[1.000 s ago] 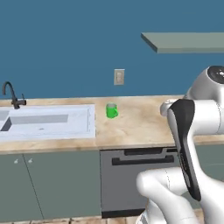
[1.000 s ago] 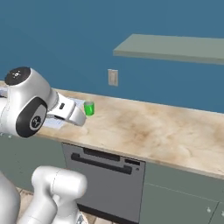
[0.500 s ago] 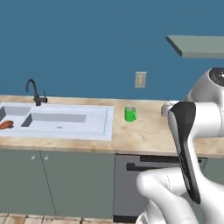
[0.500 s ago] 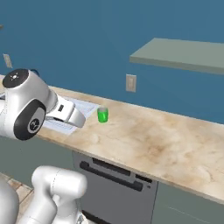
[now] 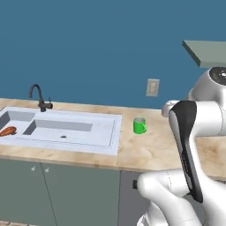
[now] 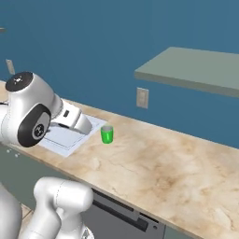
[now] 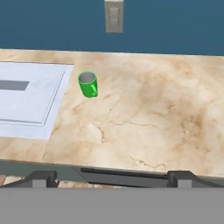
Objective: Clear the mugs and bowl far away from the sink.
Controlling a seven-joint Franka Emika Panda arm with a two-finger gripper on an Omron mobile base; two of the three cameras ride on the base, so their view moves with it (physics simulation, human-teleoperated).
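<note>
A bright green mug (image 5: 140, 126) (image 6: 107, 135) stands upright on the marble counter, just right of the pale sink (image 5: 112, 132) (image 6: 65, 138). In the hand view the mug (image 7: 88, 84) sits far ahead and left of centre, beside the sink's flat rim (image 7: 35, 105). My gripper (image 7: 111, 178) is open, its two dark fingertips wide apart with nothing between them, held back over the counter's front edge and well short of the mug. A black curved faucet (image 5: 39, 97) rises behind the basins. The bowl is out of view.
A reddish-orange item (image 5: 6, 131) lies in the sink's left basin. A wall outlet (image 5: 152, 87) (image 6: 142, 98) (image 7: 114, 16) sits behind the mug. A grey-green shelf (image 6: 196, 70) (image 5: 207, 52) hangs above the counter (image 6: 163, 163), which stretches on to the right.
The whole picture has shifted: the base has turned left and moved a little closer to the counter, bringing more of the sink into view. The mug stays put on the counter and the gripper stays open.
</note>
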